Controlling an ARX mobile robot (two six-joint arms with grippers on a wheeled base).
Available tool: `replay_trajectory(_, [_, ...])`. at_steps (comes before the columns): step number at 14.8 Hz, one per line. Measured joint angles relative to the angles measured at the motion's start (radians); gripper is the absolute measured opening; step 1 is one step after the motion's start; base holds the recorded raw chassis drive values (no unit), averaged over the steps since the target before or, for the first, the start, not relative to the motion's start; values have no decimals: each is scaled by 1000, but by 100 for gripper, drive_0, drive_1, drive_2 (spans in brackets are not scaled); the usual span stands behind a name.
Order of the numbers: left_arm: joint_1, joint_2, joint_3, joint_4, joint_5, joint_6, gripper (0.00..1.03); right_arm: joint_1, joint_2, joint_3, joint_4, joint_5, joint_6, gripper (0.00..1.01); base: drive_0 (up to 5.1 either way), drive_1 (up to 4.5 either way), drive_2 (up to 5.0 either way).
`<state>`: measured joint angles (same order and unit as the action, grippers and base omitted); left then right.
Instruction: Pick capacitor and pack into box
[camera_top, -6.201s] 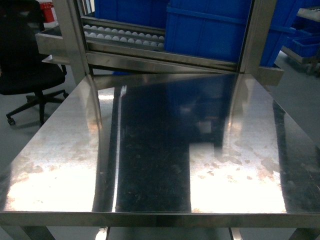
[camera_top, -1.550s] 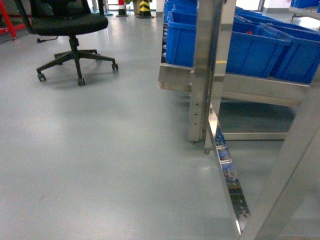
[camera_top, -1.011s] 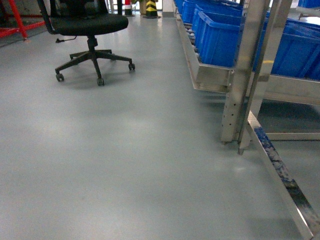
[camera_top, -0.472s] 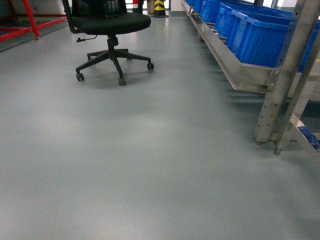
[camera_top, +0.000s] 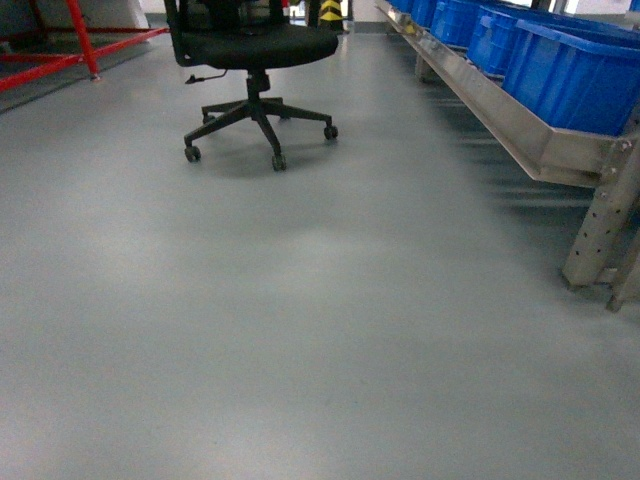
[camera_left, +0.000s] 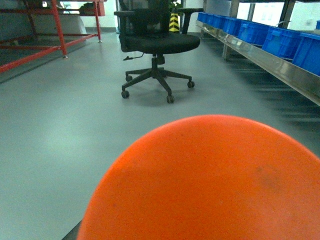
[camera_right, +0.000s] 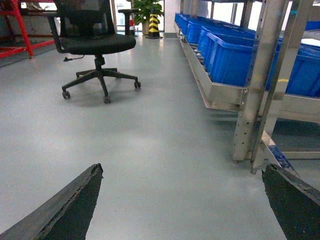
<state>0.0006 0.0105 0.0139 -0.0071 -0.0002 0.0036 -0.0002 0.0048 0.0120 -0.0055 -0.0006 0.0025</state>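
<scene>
The box shows in none of the three views, and the capacitor only in the left wrist view.

The head view looks down across a bare grey floor (camera_top: 300, 330). A black office chair (camera_top: 255, 60) on a five-star castor base stands at the upper middle. Red tubular framing (camera_top: 75, 45) runs along the upper left. Along the right edge a steel rack (camera_top: 545, 145) carries a row of blue bins (camera_top: 575, 75); one perforated upright of the rack meets the floor at the right margin. No arm or gripper shows in this view.

In the left wrist view the capacitor, a large rounded orange object (camera_left: 210, 180), blurred and very close to the lens, fills the lower half. The left gripper itself cannot be seen there, so the state of its jaws cannot be told. The chair, the red framing and the bins appear behind it.

In the right wrist view the right gripper (camera_right: 182, 220) shows two dark fingertips (camera_right: 70, 210) at the lower corners, set well apart, released and grasping nothing, with only floor between them. The rack's uprights stand at the right, with a black-and-yellow striped post (camera_right: 153, 25) and a green plant (camera_right: 150, 7) at the far end.
</scene>
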Motion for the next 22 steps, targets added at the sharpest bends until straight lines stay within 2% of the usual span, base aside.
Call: replay_trajectory(22, [0,0,0,1,0,0,43,0,0,0,0,0,0,98,-496,245,245])
